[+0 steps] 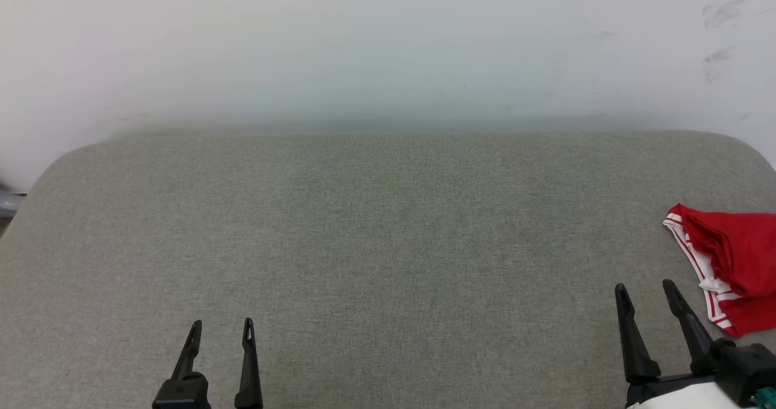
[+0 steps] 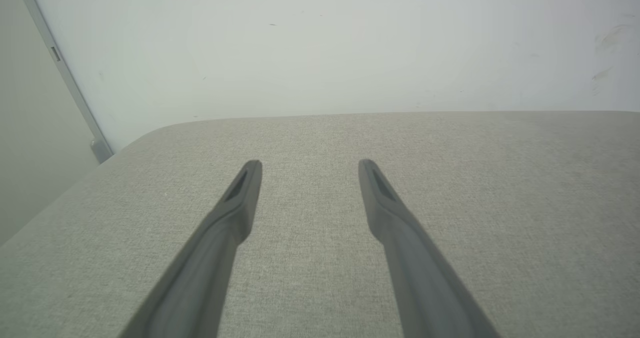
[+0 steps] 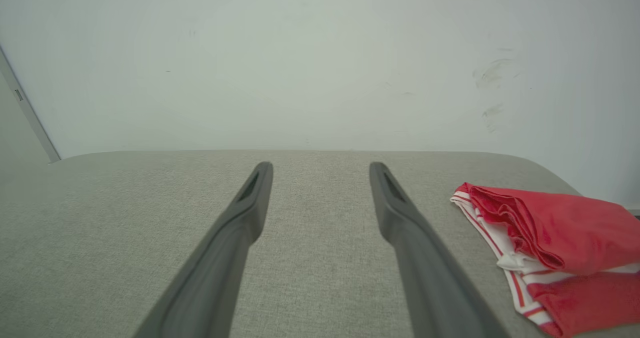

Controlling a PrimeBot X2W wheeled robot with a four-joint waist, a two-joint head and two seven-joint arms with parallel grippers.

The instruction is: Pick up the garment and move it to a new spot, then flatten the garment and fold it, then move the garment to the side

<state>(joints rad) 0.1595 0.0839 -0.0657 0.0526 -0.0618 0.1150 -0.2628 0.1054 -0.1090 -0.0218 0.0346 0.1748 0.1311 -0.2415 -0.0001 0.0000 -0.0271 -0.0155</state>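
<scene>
Grey tabletop (image 1: 364, 245): garment (image 1: 736, 257) right of right jaws.

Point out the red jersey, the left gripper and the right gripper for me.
red jersey (image 1: 736, 251): head view, on the red top layer of cloth.
left gripper (image 1: 222, 322): head view, midway between its open fingertips.
right gripper (image 1: 644, 284): head view, midway between its open fingertips.

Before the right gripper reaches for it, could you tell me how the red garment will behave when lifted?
The garment lies in soft, rumpled folds, so it will probably hang limp and unfold rather than keep its shape. Its thin layers suggest it is light. Pushed across the woven grey surface, it would likely bunch up rather than slide.
</scene>
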